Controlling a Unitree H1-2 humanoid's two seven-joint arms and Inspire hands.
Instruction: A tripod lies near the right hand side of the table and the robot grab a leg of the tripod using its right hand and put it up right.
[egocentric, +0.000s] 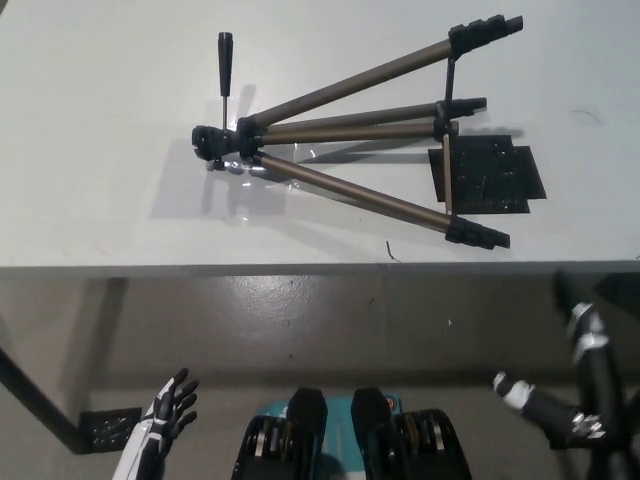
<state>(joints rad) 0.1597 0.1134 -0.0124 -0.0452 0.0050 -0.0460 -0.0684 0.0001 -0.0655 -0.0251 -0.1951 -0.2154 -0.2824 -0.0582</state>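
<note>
A tripod (350, 125) with bronze legs and black fittings lies on its side on the pale table (100, 150). Its head (215, 142) points to picture left, with a black pan handle (226, 60) sticking up toward the far edge. Its three legs fan out to the right; the nearest leg (370, 197) ends in a black foot close to the table's front edge. My black right hand (545, 405) hangs below the table's front edge at the lower right, fingers apart, holding nothing. My white left hand (165, 420) rests low at the lower left, fingers spread.
A black mat (495, 175) lies on the table under the tripod's feet. The table's front edge (300, 270) runs across the middle of the view, with grey floor below. A dark table leg (35, 400) slants at the lower left.
</note>
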